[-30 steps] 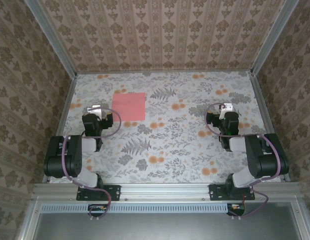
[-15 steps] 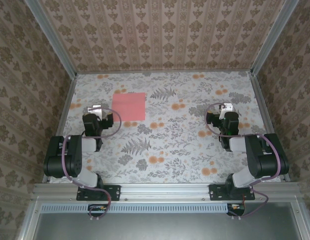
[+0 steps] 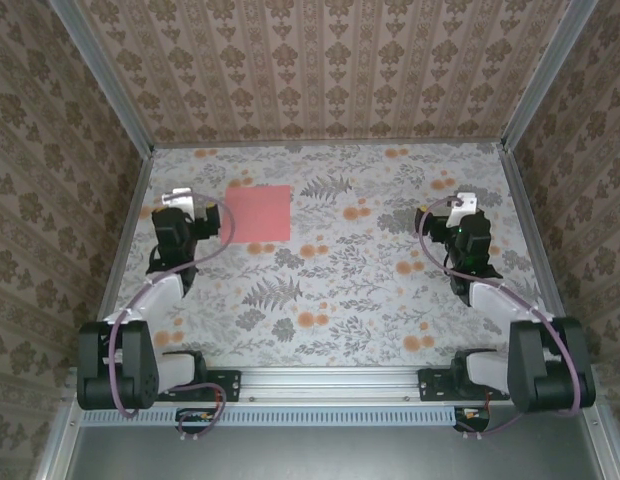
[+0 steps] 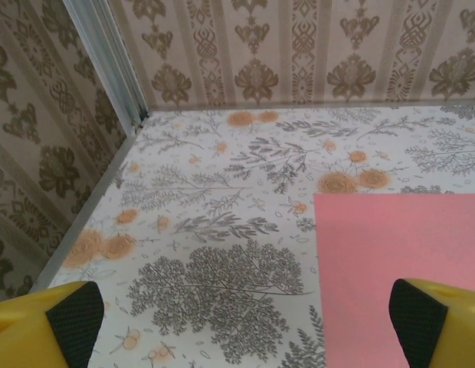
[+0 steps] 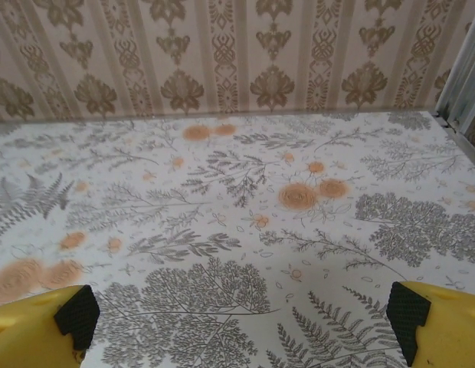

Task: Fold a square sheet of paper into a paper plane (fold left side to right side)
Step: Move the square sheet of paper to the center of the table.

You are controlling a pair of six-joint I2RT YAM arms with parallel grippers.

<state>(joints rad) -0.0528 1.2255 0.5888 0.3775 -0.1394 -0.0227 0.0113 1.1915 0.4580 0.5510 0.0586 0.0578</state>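
The square sheet of paper (image 3: 258,212) is salmon pink and lies flat, without creases, on the floral table at the back left. No paper plane is in view. My left gripper (image 3: 187,203) hovers just left of the sheet's left edge. In the left wrist view the sheet (image 4: 398,261) fills the lower right, and the left gripper (image 4: 245,318) is open, its right fingertip (image 4: 417,318) over the paper with nothing held. Over bare table at the right, my right gripper (image 3: 462,207) (image 5: 241,314) stands open and empty.
Patterned walls with aluminium posts (image 3: 140,140) enclose the table on three sides. The left wall and its rail (image 4: 107,69) run close beside my left gripper. The floral tablecloth (image 3: 340,280) stretches flat between the two arms.
Both arms have risen from their folded pose and the grippers moved almost straight up. My left gripper now sits beside the sheet's left edge. The sheet has not moved.
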